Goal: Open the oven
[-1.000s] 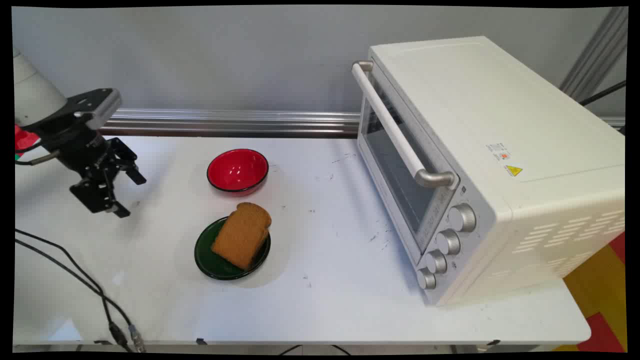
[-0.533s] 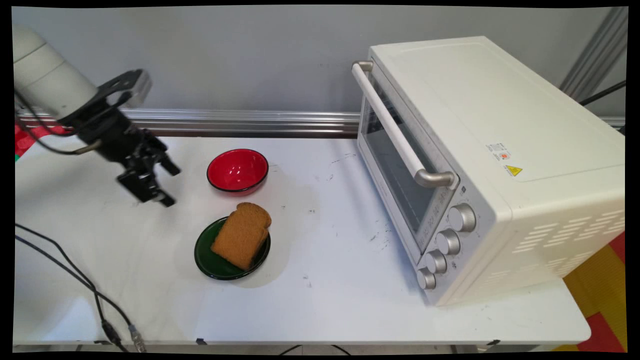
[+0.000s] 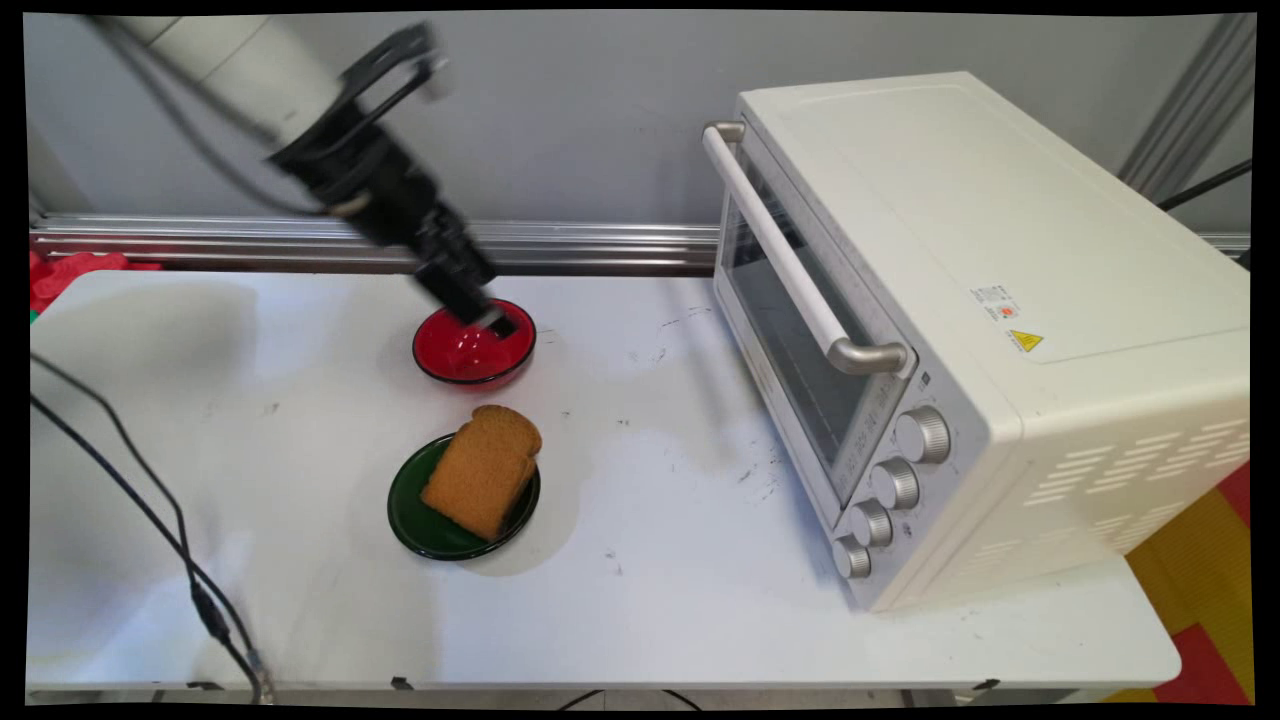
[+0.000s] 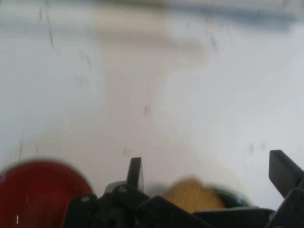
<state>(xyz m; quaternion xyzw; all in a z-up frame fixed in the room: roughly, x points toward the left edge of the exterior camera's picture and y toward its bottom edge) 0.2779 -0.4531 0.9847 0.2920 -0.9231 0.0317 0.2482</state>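
Note:
My black gripper [image 3: 490, 318] hangs tilted over the far rim of a red bowl [image 3: 462, 358], above the table and apart from it. In the hand view the gripper [image 4: 209, 173] is open, its two fingers [image 4: 135, 172] wide apart with nothing between them. The red bowl [image 4: 35, 192] lies at that view's lower left. A brown slice of bread [image 3: 482, 468] lies on a dark green plate [image 3: 412, 525] just nearer than the bowl. The bread [image 4: 190, 194] and the plate's rim [image 4: 233, 197] show low between the fingers.
A large white toaster oven [image 3: 1000, 300] stands on the right half of the table, door shut, with a long handle [image 3: 790, 260] and several knobs [image 3: 895, 483] facing left. Black cables [image 3: 150, 520] trail over the table's near left.
The arm has swung from the table's left side to the right and upward, bringing the gripper from left of the red bowl to over it. Bowl, bread and plate have not moved.

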